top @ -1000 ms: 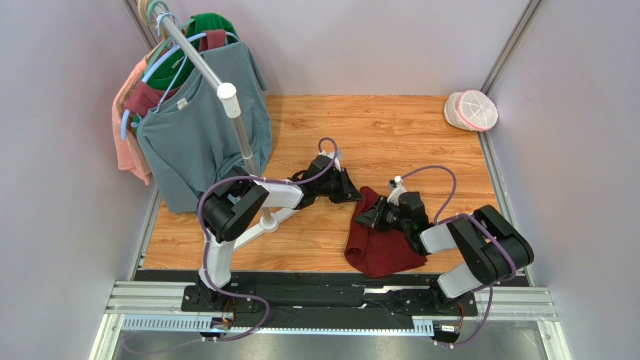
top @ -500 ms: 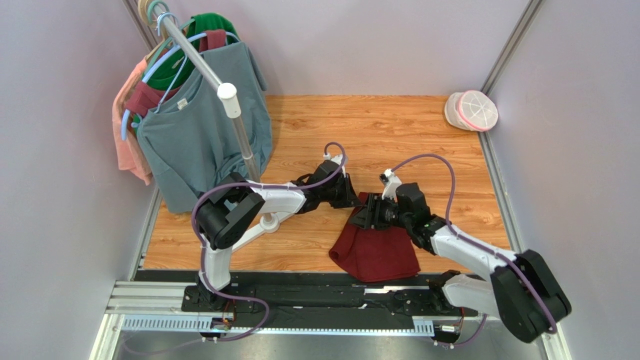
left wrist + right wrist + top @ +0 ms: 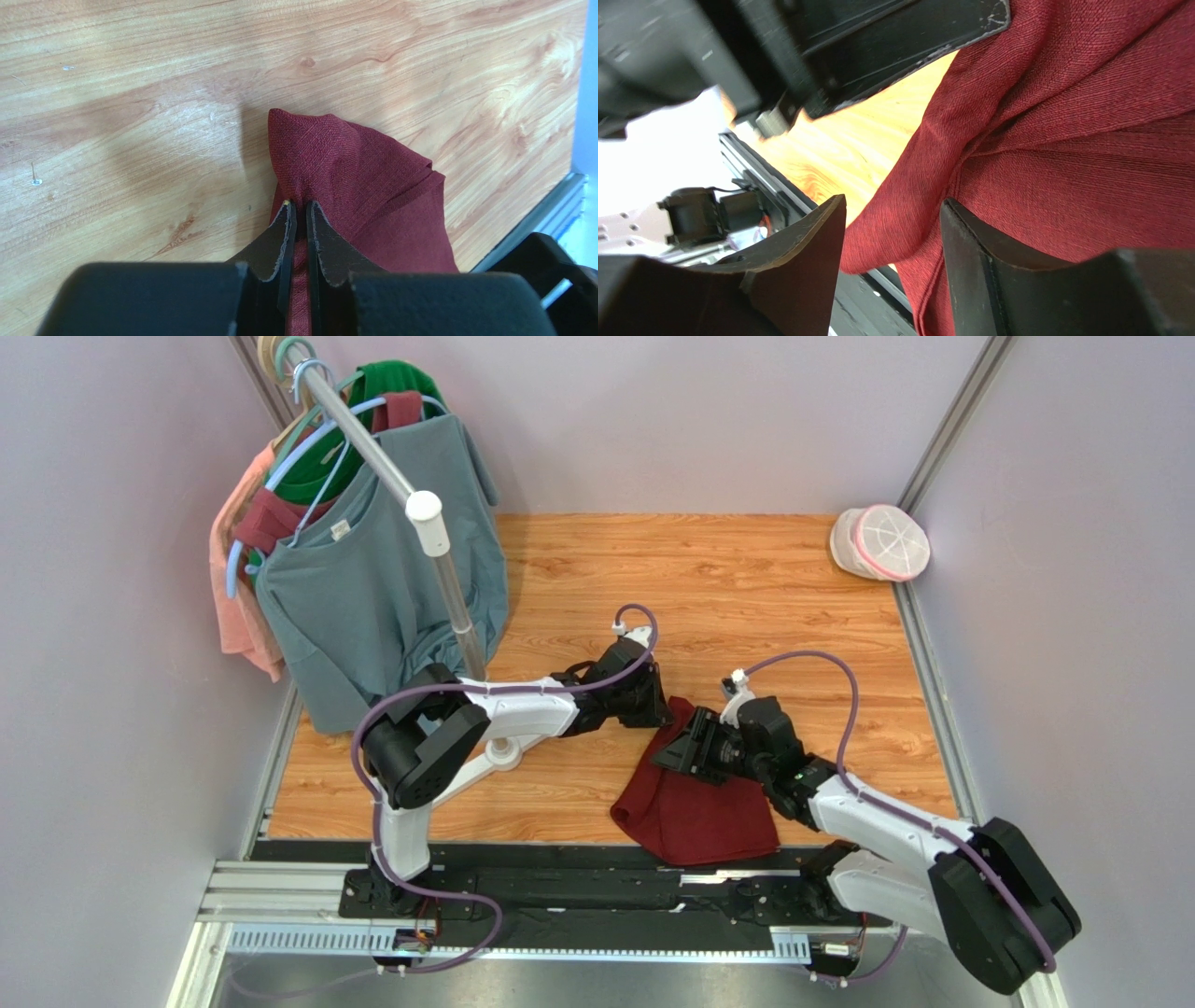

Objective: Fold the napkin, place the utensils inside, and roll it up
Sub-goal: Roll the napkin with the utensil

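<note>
Wooden table (image 3: 730, 588) bears napkin (image 3: 694, 812) pinched by left gripper (image 3: 300, 207)

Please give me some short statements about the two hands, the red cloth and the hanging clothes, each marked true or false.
1. The left hand pinches the maroon napkin. True.
2. The right hand is shut tight. False: its fingers stand open, and the napkin shows between them.
3. The napkin lies spread out flat. False: it is bunched in folds.
4. A grey-blue T-shirt hangs on the rack. True.
</note>
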Robot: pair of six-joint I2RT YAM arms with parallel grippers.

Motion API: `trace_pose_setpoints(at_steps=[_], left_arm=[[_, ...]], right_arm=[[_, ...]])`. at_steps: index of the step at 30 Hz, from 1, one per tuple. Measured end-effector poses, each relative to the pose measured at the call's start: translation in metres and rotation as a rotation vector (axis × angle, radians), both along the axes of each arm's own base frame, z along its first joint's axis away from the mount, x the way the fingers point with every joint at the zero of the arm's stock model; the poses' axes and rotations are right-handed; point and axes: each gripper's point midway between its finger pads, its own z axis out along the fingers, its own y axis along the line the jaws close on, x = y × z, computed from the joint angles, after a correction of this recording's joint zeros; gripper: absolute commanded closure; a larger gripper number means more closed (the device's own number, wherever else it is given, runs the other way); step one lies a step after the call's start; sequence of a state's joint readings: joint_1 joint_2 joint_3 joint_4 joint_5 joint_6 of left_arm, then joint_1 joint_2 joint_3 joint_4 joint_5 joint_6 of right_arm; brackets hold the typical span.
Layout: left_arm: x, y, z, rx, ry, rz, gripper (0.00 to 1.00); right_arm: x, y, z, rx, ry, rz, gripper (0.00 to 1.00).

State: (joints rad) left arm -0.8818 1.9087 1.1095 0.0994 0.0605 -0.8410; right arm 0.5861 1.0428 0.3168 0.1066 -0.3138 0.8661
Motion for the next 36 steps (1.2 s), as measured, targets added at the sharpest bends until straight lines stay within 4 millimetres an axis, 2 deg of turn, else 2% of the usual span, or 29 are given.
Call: trace_pose_setpoints(at_steps=[9,17,24,30,31,34,36], left_arm=[[0.000,-0.001,0.003,0.067,-0.047,-0.004,1.00],[-0.002,0.000,0.003,0.099,-0.057,-0.009,1.00],[-0.002,-0.001,0.004,0.118,-0.067,-0.006,1.00],[-0.003,-0.002,0.004,0.126,-0.076,-0.005,1.00],[-0.003,-0.002,0.004,0.127,-0.077,-0.004,1.00],[-0.003,-0.001,0.004,0.133,-0.080,0.001,1.00],[-0.001,0.001,0.004,0.140,-0.087,0.008,0.91]], right_arm=[[0.011,0.007,-0.004,0.046,0.028,-0.050,0.56],[0.014,0.006,-0.025,0.006,0.078,-0.067,0.58],[0.021,0.011,-0.030,0.020,0.077,-0.074,0.60],[0.027,0.012,-0.040,0.005,0.086,-0.088,0.78],[0.028,0.012,-0.042,0.002,0.090,-0.092,0.88],[0.031,0.013,-0.045,0.005,0.092,-0.102,0.99],[0.033,0.014,-0.046,0.011,0.091,-0.107,1.00]])
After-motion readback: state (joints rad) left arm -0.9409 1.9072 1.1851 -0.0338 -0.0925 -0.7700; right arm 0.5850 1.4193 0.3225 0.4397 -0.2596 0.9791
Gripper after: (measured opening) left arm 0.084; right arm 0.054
